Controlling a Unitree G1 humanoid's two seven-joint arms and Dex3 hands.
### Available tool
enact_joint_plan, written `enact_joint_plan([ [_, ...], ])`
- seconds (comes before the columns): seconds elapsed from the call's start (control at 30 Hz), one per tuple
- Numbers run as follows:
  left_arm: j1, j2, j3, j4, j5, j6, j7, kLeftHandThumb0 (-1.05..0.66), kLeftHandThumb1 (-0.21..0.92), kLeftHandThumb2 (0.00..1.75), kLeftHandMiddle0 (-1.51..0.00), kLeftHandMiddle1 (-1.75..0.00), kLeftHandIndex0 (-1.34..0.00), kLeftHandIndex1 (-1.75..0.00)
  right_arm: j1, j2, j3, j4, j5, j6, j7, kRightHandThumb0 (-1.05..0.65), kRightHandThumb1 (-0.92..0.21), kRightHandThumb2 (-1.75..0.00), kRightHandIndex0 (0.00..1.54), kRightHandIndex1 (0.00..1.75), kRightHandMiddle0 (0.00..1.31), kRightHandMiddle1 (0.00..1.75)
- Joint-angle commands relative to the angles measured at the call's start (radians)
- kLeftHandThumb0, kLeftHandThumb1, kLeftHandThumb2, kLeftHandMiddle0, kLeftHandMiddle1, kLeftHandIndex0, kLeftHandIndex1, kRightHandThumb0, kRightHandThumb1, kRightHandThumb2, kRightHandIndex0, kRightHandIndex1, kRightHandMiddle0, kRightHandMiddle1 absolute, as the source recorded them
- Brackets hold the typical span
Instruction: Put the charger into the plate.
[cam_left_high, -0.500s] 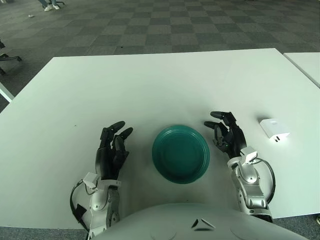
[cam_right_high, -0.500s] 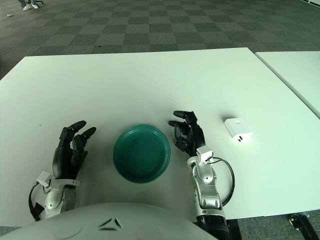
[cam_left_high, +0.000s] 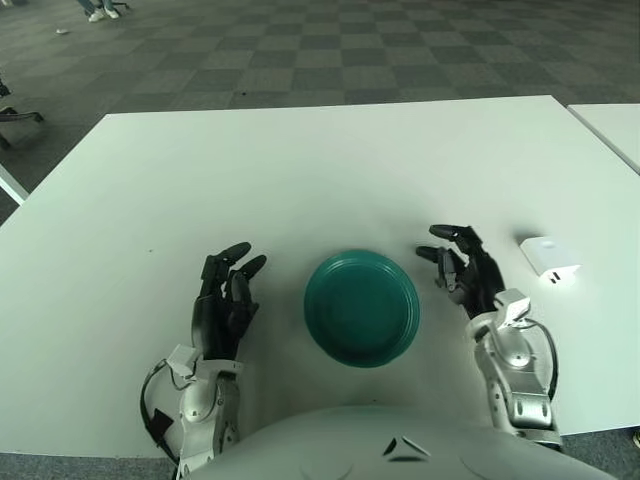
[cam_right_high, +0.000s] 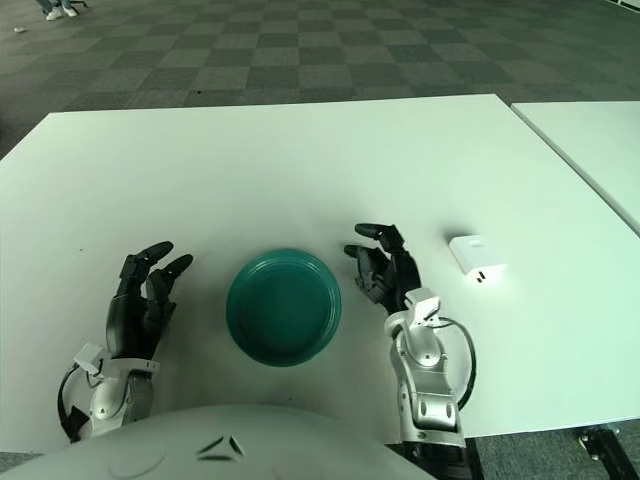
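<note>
White worktop (cam_left_high: 300, 170) fills most of the scene, and at its near edge the robot's pale rounded torso (cam_left_high: 380, 445) shows at the bottom. Near left, the left robot hand (cam_left_high: 225, 300) rests on the worktop, black fingers loosely spread and slightly curled, holding nothing; its silver wrist and a dark cable loop sit just behind it at the near edge. Near right, the right robot hand (cam_left_high: 465, 272) is over the worktop with its fingers relaxed and apart, tips pointing far and left, nothing between them.

Between the two hands lies the green plate (cam_left_high: 345, 345), round and shallow, flat on the worktop with nothing in it. The left hand is near its left rim, the right hand just beside its right rim.

Further right, level with the right hand's fingertips, sits the white charger (cam_left_high: 548, 257), a small rectangular block lying flat on the worktop, apart from the hand and well apart from the plate.

Beyond the far edge of the worktop is a grey chequered carpet floor (cam_left_high: 300, 50), and a second white table (cam_left_high: 612, 130) shows at the far right
</note>
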Motion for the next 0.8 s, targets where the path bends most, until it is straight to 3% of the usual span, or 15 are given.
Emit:
enact_joint_plan([
  [0.0,0.013,0.004,0.003,0.029,-0.004,0.016,-0.005,-0.81,0.92,0.71,-0.31,-1.00,-0.16,-1.20,-0.042,-0.037,-0.040,-0.086,-0.001,-0.008,0.004,-0.46,-0.73,-0.82,0.49,0.88,0.19,1.23],
  [0.07,0.013,0.005,0.003,0.031,-0.003,0.013,-0.005,-0.81,0.92,0.71,-0.32,-1.00,-0.15,-1.20,-0.054,-0.060,-0.057,-0.089,-0.021,-0.038,0.007,-0.47,-0.73,-0.81,0.49,0.89,0.18,1.24],
  [0.13,0.013,0.006,0.002,0.034,0.000,0.008,-0.006,-0.82,0.92,0.72,-0.32,-0.99,-0.15,-1.20,-0.083,-0.116,-0.094,-0.044,-0.089,-0.133,-0.001,-0.48,-0.76,-0.78,0.48,0.87,0.17,1.23],
  [0.23,0.013,0.009,0.001,0.036,0.003,0.001,-0.009,-0.83,0.92,0.73,-0.32,-0.99,-0.16,-1.20,-0.145,-0.253,-0.171,0.094,-0.345,-0.388,-0.140,-0.50,-0.79,-0.73,0.47,0.82,0.14,1.20],
  [0.33,0.013,0.010,-0.001,0.036,0.001,0.000,-0.011,-0.84,0.92,0.73,-0.32,-0.99,-0.16,-1.20,-0.167,-0.312,-0.196,0.157,-0.508,-0.493,-0.267,-0.51,-0.83,-0.69,0.47,0.79,0.13,1.18],
  [0.5,0.013,0.009,-0.005,0.038,-0.007,0.001,-0.015,-0.85,0.92,0.73,-0.32,-0.99,-0.17,-1.21,-0.174,-0.404,-0.233,0.186,-0.695,-0.560,-0.418,-0.55,-0.88,-0.62,0.47,0.79,0.11,1.19],
  [0.77,0.018,0.011,-0.008,0.032,-0.008,0.003,-0.014,-0.84,0.92,0.71,-0.32,-0.99,-0.17,-1.21,-0.136,-0.477,-0.286,0.169,-0.784,-0.546,-0.455,-0.62,-0.92,-0.61,0.47,0.80,0.11,1.17],
])
